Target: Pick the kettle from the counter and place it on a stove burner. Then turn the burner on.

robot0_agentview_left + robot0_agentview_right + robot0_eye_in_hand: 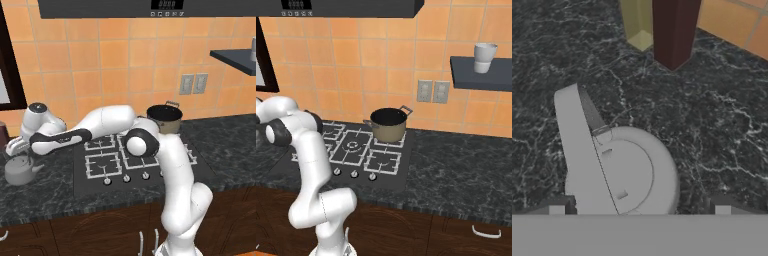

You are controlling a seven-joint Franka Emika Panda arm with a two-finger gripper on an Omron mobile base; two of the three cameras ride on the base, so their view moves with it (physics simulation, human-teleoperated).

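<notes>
Kettle (20,171) sits on the counter (45,192), left of the stove and clear of it, upright. Small, squat, dull grey metal; short spout pointing right toward the hob in the left base view; matte finish, no markings legible. From the hand view the kettle (619,175) shows from above: round flat lid with a raised rim, and a broad flat grey band, the handle, arching across the left of the lid and reaching up and away to the upper left. Gripper (19,146) hangs directly over the kettle, arm stretched out low to the left across the hob. In the hand view the two finger tips (557,206) stand well apart at the bottom edge, one to each side of the kettle body, with nothing between the pads touching them that I can make out; jaws wide, holding nothing. Whether the tips are level with the handle cannot be told. Tan pot (164,118) with black rim occupies the rear right of the stove; nearest front-left stove burner (103,164) bare. Two tall blocks, yellow (638,22) and dark red (673,30), stand on the counter beyond the kettle, by the orange tile wall.
</notes>
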